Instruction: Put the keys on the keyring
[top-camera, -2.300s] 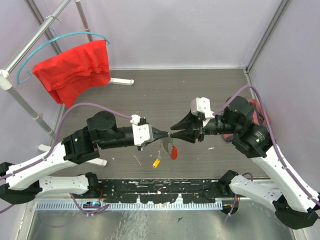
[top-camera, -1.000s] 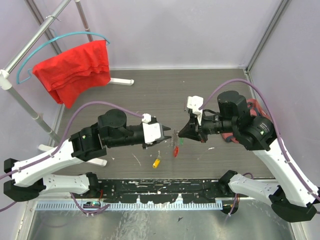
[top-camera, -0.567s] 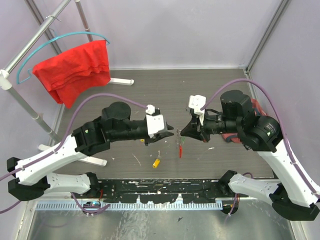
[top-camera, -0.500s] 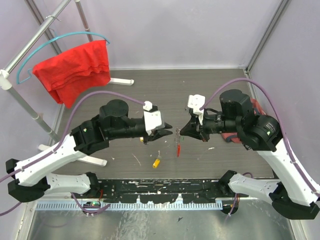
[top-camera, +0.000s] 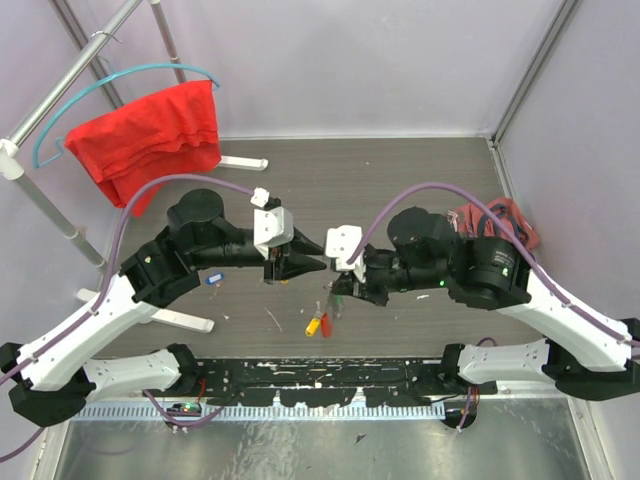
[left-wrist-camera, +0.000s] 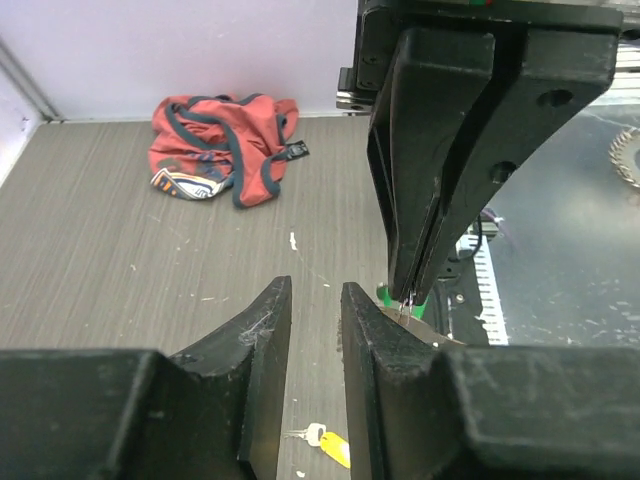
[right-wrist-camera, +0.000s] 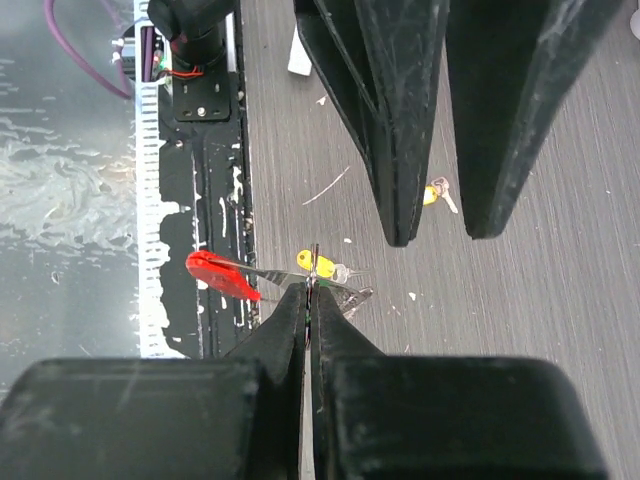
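1. Keyring (right-wrist-camera: 222, 273) hangs from our right gripper (right-wrist-camera: 309, 288), which is clamped tight on its thin wire loop; the red bar sticks out to one side.
2. Our left gripper (left-wrist-camera: 315, 287) faces the right one almost tip to tip, its jaws a little apart with nothing between them.
3. We see a green tag (left-wrist-camera: 384, 293) at the right fingertips; we cannot tell whether it is threaded on the loop.
4. Two yellow keys lie loose on the table (left-wrist-camera: 120, 260) below both grippers.
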